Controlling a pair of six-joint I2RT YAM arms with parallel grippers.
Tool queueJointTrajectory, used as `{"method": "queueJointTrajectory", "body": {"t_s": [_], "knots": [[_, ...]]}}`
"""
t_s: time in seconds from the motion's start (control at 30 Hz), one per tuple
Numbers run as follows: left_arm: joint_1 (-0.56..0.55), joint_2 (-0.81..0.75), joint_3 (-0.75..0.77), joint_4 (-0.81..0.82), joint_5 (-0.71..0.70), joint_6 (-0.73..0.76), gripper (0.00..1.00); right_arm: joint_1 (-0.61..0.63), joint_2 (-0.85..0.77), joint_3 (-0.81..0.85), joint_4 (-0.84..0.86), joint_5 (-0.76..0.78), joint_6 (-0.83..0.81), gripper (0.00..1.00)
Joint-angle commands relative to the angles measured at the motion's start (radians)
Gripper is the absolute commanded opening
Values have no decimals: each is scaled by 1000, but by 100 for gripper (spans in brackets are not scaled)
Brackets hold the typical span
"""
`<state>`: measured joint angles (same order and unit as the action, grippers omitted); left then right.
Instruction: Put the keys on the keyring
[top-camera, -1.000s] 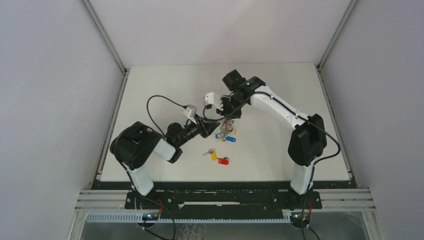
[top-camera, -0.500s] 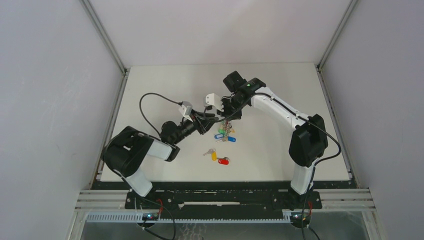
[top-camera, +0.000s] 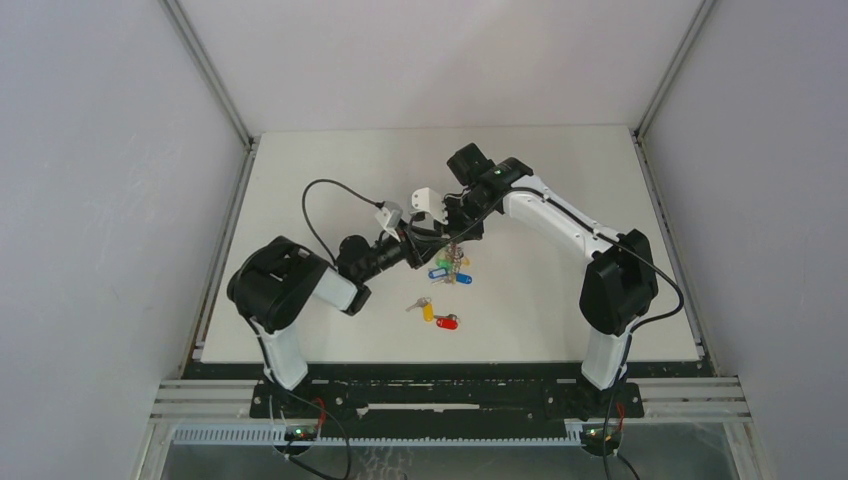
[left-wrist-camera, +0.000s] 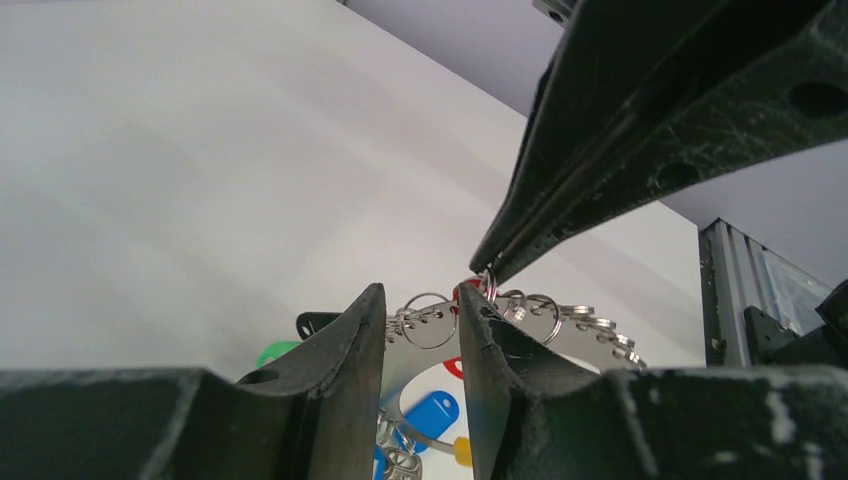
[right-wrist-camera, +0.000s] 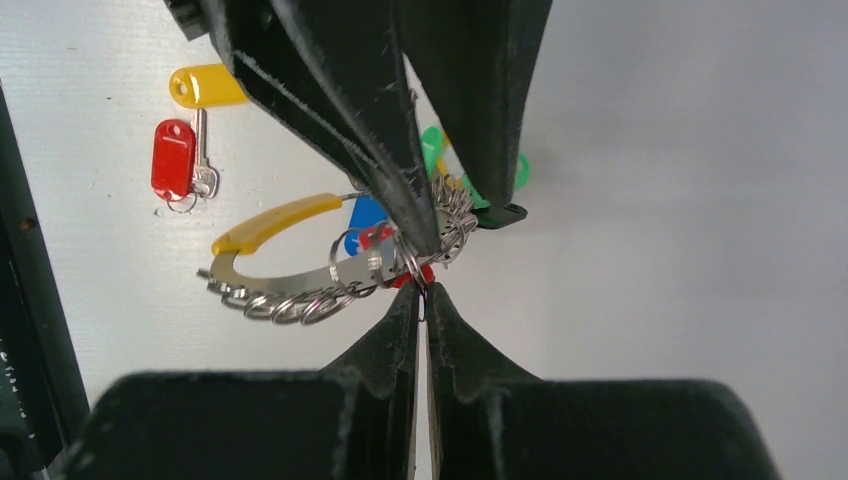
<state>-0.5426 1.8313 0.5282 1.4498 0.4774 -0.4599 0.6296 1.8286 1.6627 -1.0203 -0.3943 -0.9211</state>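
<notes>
left pincer (left-wrist-camera: 420, 300): jaws part-closed round the keyring's (right-wrist-camera: 285, 300) cluster of split rings. there is a gap between them, not a clamp.
right pincer (right-wrist-camera: 422, 300): pinched fully shut on a small ring (right-wrist-camera: 418, 285) at the same cluster, tips just beside the left fingers.
keyring sits mid-scene between the two pincers and appears lifted off the tabletop (top-camera: 560, 300), tags (top-camera: 447, 272) hanging under it.
red key (right-wrist-camera: 172, 158) and yellow key (right-wrist-camera: 205, 85) lie loose on the near side, close together.

risks:
- pincers are nose to nose, so a misaligned pull likely knocks finger on finger.
- the small ring is thin and may slip from the right tips if the left twists the bunch.
- if the right hold is loose, the bunch swings and the threading point is lost.

views:
- top view gives the layout and the loose keys; the rings are too small to read there.
- right wrist shows the yellow band, the ring row and both loose keys.
- left wrist, like the right, shows the gap between the left fingers; no loose keys in it.
</notes>
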Motion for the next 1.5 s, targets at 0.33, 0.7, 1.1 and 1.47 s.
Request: {"method": "queueJointTrajectory", "body": {"t_s": [0.33,0.7,1.1,1.47], "knots": [[-49,-51,-66,37,-13,93,38,-6,-45,11,37,-11,19,0],[3,-127,-86,37,7,149,38,-3,-61,-3,30,-14,2,0],[14,-99,-11,37,123,182,38,5,-60,-3,31,-8,-1,0],[14,-40,17,37,89,180,38,7,-59,0,30,-10,-1,0]]}}
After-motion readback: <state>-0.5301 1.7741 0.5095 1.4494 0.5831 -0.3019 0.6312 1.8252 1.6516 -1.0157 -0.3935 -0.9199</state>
